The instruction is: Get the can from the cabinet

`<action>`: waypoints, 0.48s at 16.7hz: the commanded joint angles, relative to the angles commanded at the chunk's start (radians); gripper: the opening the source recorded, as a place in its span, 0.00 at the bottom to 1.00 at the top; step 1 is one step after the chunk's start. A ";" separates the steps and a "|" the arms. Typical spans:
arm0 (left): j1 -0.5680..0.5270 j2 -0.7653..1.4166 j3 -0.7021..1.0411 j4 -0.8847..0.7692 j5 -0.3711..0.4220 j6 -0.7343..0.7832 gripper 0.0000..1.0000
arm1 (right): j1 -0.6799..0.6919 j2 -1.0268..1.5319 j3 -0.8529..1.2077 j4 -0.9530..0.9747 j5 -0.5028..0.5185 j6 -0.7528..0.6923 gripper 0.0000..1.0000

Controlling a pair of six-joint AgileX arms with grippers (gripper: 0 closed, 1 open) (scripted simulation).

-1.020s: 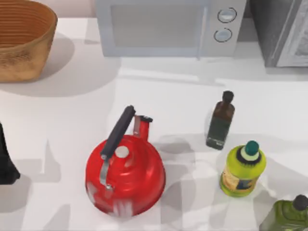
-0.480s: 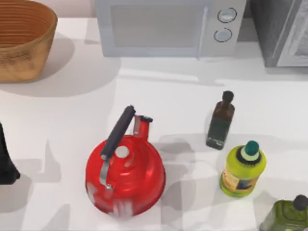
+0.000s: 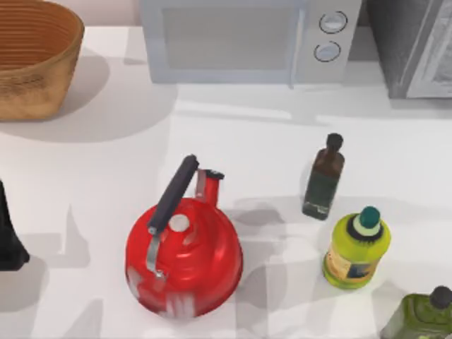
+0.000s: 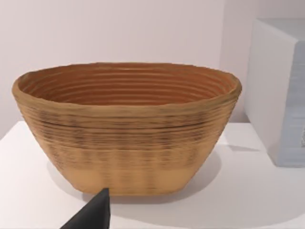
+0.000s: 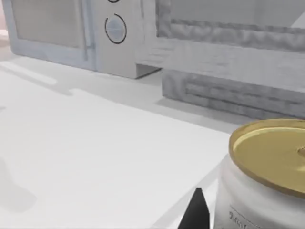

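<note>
Nearby, white cylindrical can (image 5: 267, 191) wears gold lid.

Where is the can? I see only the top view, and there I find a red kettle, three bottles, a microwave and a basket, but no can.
Observer: The right wrist view shows the can, white with a gold lid. It stands upright in front of the grey cabinet, not inside it.
Operator: Is the right hand near it?
Observer: Yes, the right hand shows just beside the can. I cannot tell whether it touches.
Operator: And the left side?
Observer: The left wrist view looks at the basket from the side, with the left hand low in front of it.
</note>
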 joint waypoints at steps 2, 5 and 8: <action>0.000 0.000 0.000 0.000 0.000 0.000 1.00 | 0.008 0.037 0.097 -0.085 0.126 0.008 0.00; 0.000 0.000 0.000 0.000 0.000 0.000 1.00 | 0.029 0.026 0.065 -0.089 0.114 -0.021 0.00; 0.000 0.000 0.000 0.000 0.000 0.000 1.00 | 0.069 0.004 0.008 -0.091 0.088 -0.079 0.00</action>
